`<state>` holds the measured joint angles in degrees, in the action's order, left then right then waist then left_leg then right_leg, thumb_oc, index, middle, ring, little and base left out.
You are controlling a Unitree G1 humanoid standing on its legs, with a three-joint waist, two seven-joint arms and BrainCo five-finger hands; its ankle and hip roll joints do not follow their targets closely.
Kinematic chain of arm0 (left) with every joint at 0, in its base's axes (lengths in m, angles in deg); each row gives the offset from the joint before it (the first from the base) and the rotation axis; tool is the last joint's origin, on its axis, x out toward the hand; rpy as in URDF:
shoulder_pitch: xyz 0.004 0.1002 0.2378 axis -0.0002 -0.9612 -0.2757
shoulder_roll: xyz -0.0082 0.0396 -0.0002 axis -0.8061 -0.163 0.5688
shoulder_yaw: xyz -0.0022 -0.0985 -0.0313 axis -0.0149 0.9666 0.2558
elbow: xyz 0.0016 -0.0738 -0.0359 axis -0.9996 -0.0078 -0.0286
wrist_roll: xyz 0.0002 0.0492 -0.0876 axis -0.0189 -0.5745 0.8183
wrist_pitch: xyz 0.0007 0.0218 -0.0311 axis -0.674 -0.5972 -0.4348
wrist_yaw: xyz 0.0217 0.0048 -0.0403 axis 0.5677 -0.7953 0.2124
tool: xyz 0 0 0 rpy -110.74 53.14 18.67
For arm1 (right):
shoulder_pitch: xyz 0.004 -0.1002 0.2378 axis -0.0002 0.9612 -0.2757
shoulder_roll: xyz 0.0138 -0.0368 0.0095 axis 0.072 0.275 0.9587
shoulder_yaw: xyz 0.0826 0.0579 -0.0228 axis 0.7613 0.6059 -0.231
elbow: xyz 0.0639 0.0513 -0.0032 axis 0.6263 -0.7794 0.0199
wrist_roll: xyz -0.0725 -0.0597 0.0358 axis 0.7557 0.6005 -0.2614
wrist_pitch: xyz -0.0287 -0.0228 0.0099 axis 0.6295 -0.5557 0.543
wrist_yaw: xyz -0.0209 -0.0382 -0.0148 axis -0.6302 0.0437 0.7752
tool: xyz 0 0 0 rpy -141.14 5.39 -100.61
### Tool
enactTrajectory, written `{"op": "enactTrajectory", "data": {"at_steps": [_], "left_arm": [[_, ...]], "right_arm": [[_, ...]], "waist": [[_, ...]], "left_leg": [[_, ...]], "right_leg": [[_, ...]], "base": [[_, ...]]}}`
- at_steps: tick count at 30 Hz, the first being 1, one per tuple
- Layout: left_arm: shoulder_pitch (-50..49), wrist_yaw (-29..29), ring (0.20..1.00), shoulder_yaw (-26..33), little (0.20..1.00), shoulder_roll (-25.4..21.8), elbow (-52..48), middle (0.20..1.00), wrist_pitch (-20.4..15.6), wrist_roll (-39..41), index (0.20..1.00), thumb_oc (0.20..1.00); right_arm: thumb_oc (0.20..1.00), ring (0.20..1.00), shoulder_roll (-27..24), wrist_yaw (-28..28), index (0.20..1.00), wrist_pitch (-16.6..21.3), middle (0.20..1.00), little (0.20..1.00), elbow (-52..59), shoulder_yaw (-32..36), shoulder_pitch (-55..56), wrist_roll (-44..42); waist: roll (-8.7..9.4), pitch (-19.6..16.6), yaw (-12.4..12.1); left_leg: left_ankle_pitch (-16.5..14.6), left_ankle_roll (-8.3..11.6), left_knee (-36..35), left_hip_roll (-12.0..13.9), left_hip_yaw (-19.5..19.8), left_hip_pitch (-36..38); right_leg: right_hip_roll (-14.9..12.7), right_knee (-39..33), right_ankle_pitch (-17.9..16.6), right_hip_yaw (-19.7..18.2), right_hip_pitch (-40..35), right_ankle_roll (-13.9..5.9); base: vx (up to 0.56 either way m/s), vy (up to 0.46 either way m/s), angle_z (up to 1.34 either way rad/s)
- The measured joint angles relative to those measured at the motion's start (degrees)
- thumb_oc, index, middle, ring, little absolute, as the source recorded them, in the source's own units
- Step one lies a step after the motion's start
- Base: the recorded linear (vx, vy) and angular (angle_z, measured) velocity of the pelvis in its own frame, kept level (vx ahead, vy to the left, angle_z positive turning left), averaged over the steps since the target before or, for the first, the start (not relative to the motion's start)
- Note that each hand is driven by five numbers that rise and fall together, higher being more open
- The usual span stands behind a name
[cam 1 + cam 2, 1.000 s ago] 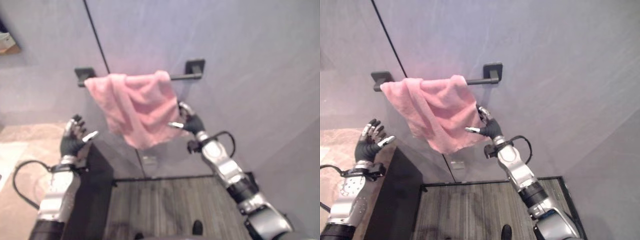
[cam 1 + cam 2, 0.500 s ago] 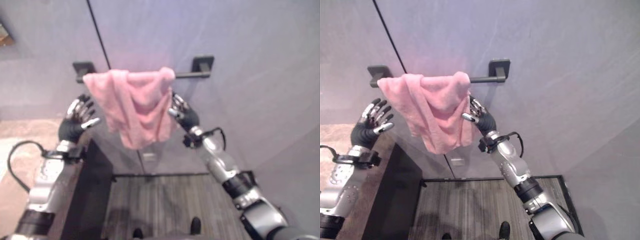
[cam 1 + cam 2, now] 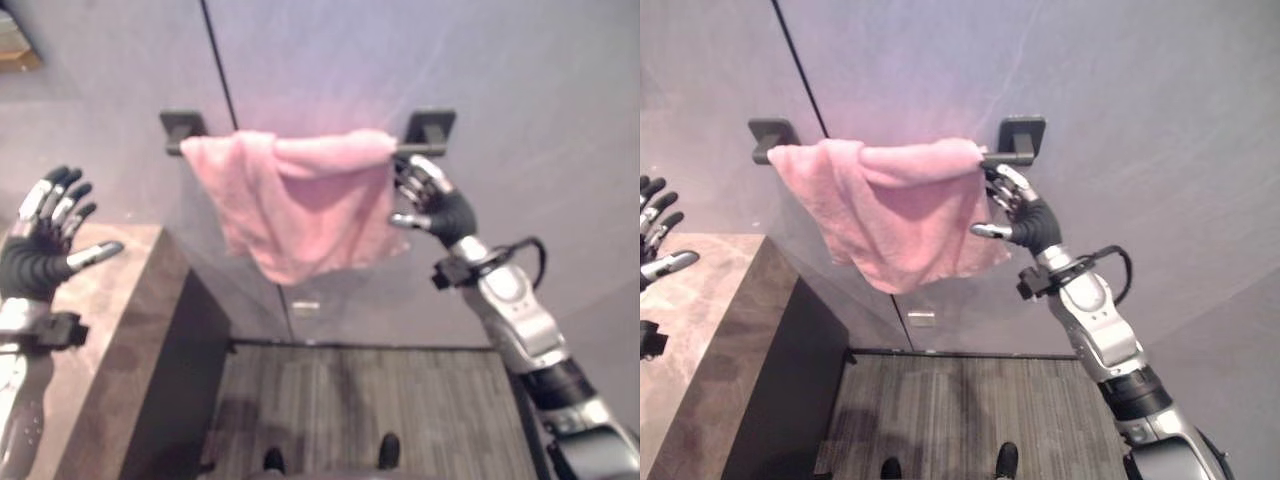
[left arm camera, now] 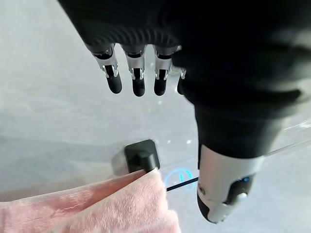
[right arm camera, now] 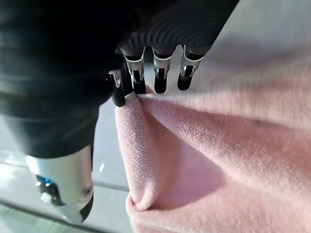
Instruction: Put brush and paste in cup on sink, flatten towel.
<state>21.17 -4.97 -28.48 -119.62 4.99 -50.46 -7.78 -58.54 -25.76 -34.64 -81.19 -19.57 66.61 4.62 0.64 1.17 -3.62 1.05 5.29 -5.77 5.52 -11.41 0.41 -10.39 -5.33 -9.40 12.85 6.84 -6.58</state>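
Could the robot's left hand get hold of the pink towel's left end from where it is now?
Probably yes. The left hand is open, holds nothing, and hangs off to the side of the towel. Nothing stands between them, and the towel's left end droops free from the bar.

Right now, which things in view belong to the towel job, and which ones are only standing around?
Part of the job:
- pink towel, hanging bunched over the rail
- towel rail on the wall
- right hand, fingers at the towel's right edge
- left hand, raised and open, apart from the towel

Just there:
- stone counter with its dark side panel
- floor mat
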Motion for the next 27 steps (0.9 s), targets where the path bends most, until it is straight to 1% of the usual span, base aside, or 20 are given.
{"op": "enactTrajectory", "data": {"at_steps": [4, 7, 10, 11, 14, 16, 19, 20, 23, 25, 27], "left_arm": [[1.5, 0.0, 1.000, -0.2, 1.000, 0.6, 0.0, 1.000, 0.0, -1.5, 1.000, 1.000], [2.5, -0.2, 1.000, -0.8, 1.000, 0.9, 0.0, 1.000, 0.1, -2.3, 1.000, 1.000], [5.5, -1.1, 1.000, -2.3, 1.000, 0.9, 0.0, 1.000, 0.0, -2.7, 1.000, 1.000], [5.8, -1.1, 1.000, -2.6, 1.000, 0.9, 0.1, 1.000, 0.0, -2.9, 1.000, 1.000], [6.6, -1.0, 1.000, -4.4, 1.000, 0.9, 0.4, 1.000, 0.0, -3.0, 1.000, 1.000], [7.8, -1.0, 1.000, -6.6, 1.000, 0.9, 1.7, 1.000, 0.3, -3.4, 1.000, 1.000], [7.5, -1.0, 1.000, -6.8, 1.000, 0.9, 1.8, 1.000, 0.6, -3.6, 1.000, 1.000], [7.6, -1.1, 1.000, -6.7, 1.000, 1.2, 1.8, 1.000, 0.6, -3.6, 1.000, 1.000], [7.5, -1.0, 1.000, -6.7, 1.000, 1.5, 1.7, 1.000, 0.7, -3.6, 1.000, 1.000], [7.1, -1.0, 1.000, -6.5, 1.000, 2.7, 1.7, 1.000, 0.8, -3.6, 1.000, 1.000], [6.2, -0.8, 1.000, -6.4, 1.000, 3.7, 1.7, 1.000, 1.1, -3.6, 1.000, 1.000]], "right_arm": [[1.000, 1.000, -1.5, 0.1, 1.000, -0.5, 1.000, 1.000, 1.1, 1.4, 1.6, 3.7], [1.000, 1.000, -1.6, 0.2, 1.000, -0.5, 1.000, 1.000, 1.5, 1.8, 1.6, 3.7], [1.000, 1.000, -1.7, 0.4, 1.000, -0.5, 1.000, 1.000, 1.7, 1.9, 1.3, 3.8], [1.000, 1.000, -2.0, 0.2, 1.000, -0.6, 1.000, 1.000, 1.8, 1.8, 1.4, 3.9], [1.000, 1.000, -3.1, -0.8, 1.000, -1.4, 1.000, 1.000, 2.4, 0.9, 1.3, 3.8], [1.000, 1.000, -3.8, -1.1, 1.000, -1.9, 1.000, 1.000, 2.4, -0.9, 1.2, 3.8], [1.000, 1.000, -3.8, -1.4, 1.000, -2.3, 1.000, 1.000, 2.5, -1.1, 1.2, 3.9], [1.000, 1.000, -3.8, -1.3, 1.000, -2.3, 1.000, 1.000, 2.4, -0.6, 1.3, 6.3], [1.000, 1.000, -3.7, -1.1, 1.000, -2.3, 1.000, 1.000, 2.5, 0.2, 1.8, 9.0], [1.000, 1.000, -2.1, -1.0, 1.000, -2.6, 1.000, 1.000, 2.0, 3.6, 4.9, 12.9], [1.000, 1.000, -1.8, -0.8, 1.000, -2.9, 1.000, 1.000, 0.9, 4.3, 6.8, 14.9]], "waist": [[-0.06, 0.0, 0.4], [-0.10, 0.1, 0.8], [0.00, 0.1, 0.7], [0.04, 0.1, 1.4], [0.08, 0.1, 1.5], [0.11, 0.1, 1.6], [0.16, 0.1, 1.8], [0.17, 0.1, 1.9], [0.24, 0.1, 2.0], [0.38, 0.0, 2.0], [0.43, -0.1, 2.2]], "left_leg": [[-0.1, -0.11, -0.1, 0.0, 0.1, 0.4], [-0.1, -0.11, -0.1, 0.0, 0.1, 0.9], [-0.1, -0.12, 0.0, 0.0, 0.1, 0.8], [-0.1, -0.11, 0.0, -0.1, 0.1, 0.8], [-0.1, -0.11, 0.0, 0.0, 0.0, 0.8], [-0.1, -0.10, 0.0, 0.0, -0.1, 0.8], [0.0, 0.05, 0.0, 0.0, -0.1, 0.8], [0.1, 0.08, 0.0, 0.0, -0.1, 0.8], [0.1, 0.10, 0.0, 0.0, -0.1, 0.9], [0.0, 0.03, 0.0, -0.1, -0.1, 1.0], [0.0, -0.02, 0.0, -0.1, -0.2, 1.1]], "right_leg": [[0.0, 0.0, 0.0, 0.4, -0.5, 0.03], [0.0, 0.0, 0.0, 0.3, -1.0, 0.03], [-0.1, 0.0, 0.0, 0.2, -0.9, 0.05], [0.0, 0.0, 0.0, 0.0, -0.8, 0.05], [0.0, 0.0, 0.0, -0.2, -0.7, 0.05], [0.0, 0.0, 0.0, -0.2, -0.7, 0.05], [0.0, 0.0, 0.0, -0.3, -0.7, 0.05], [0.0, 0.0, 0.0, -0.3, -0.7, 0.05], [0.1, 0.1, 0.0, -0.3, -0.8, 0.05], [0.0, 0.2, 0.0, -0.3, -0.9, 0.05], [0.0, 0.1, 0.0, -0.5, -0.9, 0.05]], "base": [[-0.03, 0.047, 0.02], [-0.05, 0.032, -0.01], [-0.05, 0.018, 0.01], [-0.04, 0.007, 0.00], [-0.03, -0.002, -0.02], [0.00, 0.000, 0.00], [0.00, 0.000, 0.00], [0.00, 0.000, 0.00], [-0.01, 0.002, 0.00], [-0.02, 0.003, 0.00], [-0.01, 0.001, -0.02]]}}
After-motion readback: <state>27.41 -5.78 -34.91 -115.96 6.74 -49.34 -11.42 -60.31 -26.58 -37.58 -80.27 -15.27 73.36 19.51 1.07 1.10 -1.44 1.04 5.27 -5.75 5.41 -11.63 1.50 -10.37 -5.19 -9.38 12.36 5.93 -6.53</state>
